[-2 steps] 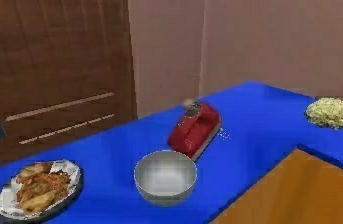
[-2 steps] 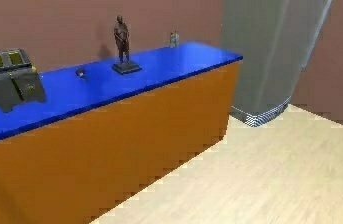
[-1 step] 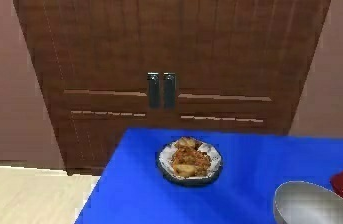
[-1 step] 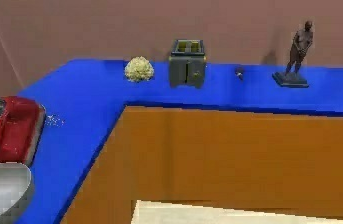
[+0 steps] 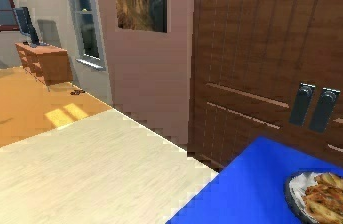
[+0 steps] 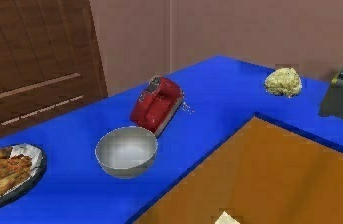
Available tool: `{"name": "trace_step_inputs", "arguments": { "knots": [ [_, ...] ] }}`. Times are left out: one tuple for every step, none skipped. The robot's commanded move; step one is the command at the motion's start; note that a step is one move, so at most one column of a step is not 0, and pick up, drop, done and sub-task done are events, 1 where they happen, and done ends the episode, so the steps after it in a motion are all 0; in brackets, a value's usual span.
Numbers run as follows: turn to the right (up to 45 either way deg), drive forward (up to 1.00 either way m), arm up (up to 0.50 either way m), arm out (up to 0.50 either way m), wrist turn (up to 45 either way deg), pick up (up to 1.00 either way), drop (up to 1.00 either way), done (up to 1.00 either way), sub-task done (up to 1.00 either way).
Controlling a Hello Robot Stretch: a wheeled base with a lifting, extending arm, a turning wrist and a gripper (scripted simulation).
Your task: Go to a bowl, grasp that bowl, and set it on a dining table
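The broad, glossy blue L-shaped countertop (image 6: 229,85) runs from the lower left of the arm side view up to its upper right. It wraps around a flat orange-brown wooden surface (image 6: 279,170) at the lower right. Dark brown wood panelling (image 6: 34,50) fills the upper left, and in the forward view it shows as a cabinet front with two grey handles (image 5: 314,105).

The round grey metal bowl (image 6: 127,152) sits on the blue top, left of centre and low in the arm side view. A red boxy appliance (image 6: 157,105) is just beyond it, and a dark plate of browned food (image 6: 4,172) lies to its left, near but apart. A pale yellow lump (image 6: 283,82) rests well away at the upper right.

The bowl stands upright with its mouth facing up. Being round, it has no long axis, so any point on the rim would serve for a grasp.

The step in hand seems to be lining up on the bowl. I would centre it in the arm side view before reaching. It would be best to come down on the near rim, away from the red appliance and the plate, so neither gets knocked. What state the gripper is in, I cannot tell.
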Motion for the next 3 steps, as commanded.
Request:
{"name": "trace_step_inputs", "arguments": {
  "knots": [
    [0.0, 0.00, 0.50, 0.00, 0.0, 0.00, 0.00, 0.00, 0.00],
    [0.0, 0.00, 0.38, 0.00, 0.0, 0.00, 0.00, 0.00, 0.00],
    [0.0, 0.00, 0.00, 0.10, 0.0, 0.00, 0.00, 0.00, 0.00]
  ]
}}
